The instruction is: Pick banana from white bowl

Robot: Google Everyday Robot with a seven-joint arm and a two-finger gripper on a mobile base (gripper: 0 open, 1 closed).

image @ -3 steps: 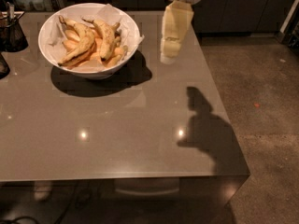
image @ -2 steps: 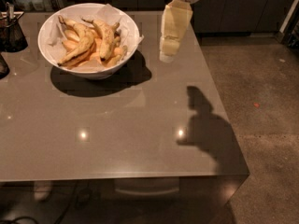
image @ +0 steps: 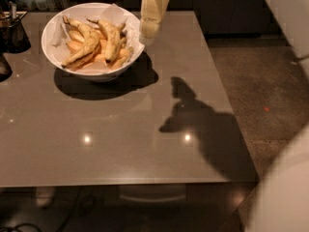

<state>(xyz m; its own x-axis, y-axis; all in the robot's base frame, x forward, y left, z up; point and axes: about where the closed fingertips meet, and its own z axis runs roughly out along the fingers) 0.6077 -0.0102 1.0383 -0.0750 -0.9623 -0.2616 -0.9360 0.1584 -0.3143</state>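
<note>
Gripper point(image: 147, 32) top centre by white bowl point(image: 86, 5), jaws open; we risk grabbing shorter bent banana point(image: 112, 36), not the banana point(image: 88, 42).

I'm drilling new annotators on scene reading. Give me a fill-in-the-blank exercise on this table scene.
1. The banana lies inside the ___ bowl.
2. The pincer hangs just outside the bowl's ___ rim, as pictured.
3. The dark wire container stands near the table's ___ edge, as pictured.
Missing words: white; right; left.
</note>
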